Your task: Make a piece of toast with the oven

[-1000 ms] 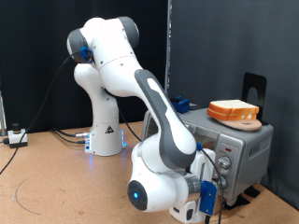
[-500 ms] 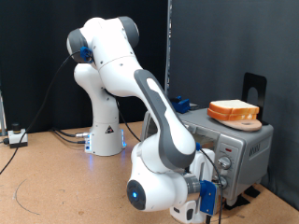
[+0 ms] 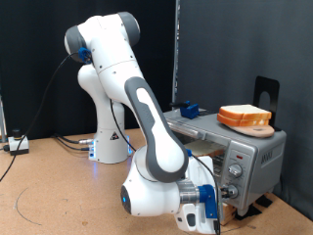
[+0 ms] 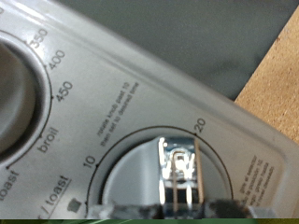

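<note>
The silver oven (image 3: 256, 149) stands at the exterior view's right. My gripper (image 3: 221, 196) is at its front panel, by the lower of the round knobs (image 3: 233, 172). In the wrist view the timer knob (image 4: 131, 173) is at the bottom of the frame, under the temperature scale. Its chrome grip bar (image 4: 176, 168) sits between my two blurred fingertips (image 4: 126, 201), which press in on either side. A stack of bread slices (image 3: 245, 116) lies on a board on top of the oven. No single slice of toast shows; the arm hides most of the oven door.
The robot's white base (image 3: 111, 142) stands at the back of the wooden table (image 3: 59, 191). A blue object (image 3: 189, 110) sits on top of the oven. A black stand (image 3: 265, 93) rises at the right. Cables (image 3: 29, 147) lie at the left.
The arm's lower joints have swung towards the exterior view's left and the wrist has turned. The hand has stayed at the oven's knobs.
</note>
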You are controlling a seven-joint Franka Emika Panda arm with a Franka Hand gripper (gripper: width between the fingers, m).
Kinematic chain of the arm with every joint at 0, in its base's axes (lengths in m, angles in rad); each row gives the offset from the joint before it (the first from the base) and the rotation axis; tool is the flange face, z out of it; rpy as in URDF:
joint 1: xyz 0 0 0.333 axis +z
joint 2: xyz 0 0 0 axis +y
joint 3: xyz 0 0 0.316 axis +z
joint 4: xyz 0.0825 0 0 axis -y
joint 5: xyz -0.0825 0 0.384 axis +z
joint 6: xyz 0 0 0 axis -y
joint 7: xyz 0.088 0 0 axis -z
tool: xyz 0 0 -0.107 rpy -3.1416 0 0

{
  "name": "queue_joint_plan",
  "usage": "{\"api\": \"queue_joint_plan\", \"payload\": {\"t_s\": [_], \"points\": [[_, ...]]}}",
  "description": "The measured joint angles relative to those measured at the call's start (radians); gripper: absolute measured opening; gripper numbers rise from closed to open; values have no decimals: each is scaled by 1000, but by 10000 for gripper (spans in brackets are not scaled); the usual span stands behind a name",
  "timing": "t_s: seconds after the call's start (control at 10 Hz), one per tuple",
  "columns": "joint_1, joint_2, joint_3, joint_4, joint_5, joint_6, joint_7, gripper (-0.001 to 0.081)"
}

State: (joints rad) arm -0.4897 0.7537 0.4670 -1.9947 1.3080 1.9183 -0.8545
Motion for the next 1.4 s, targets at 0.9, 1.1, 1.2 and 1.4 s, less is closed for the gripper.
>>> {"api": "queue_joint_plan", "payload": {"t_s": [0.9,1.1,1.2,1.4], "points": [[3,0,-9,35,-36,28,73,262],[10,-1,-39,71,-173,-13,259,480],[7,-4,-55,87,-212,-46,343,618],[-9,-22,-92,113,-257,-108,481,741]]}}
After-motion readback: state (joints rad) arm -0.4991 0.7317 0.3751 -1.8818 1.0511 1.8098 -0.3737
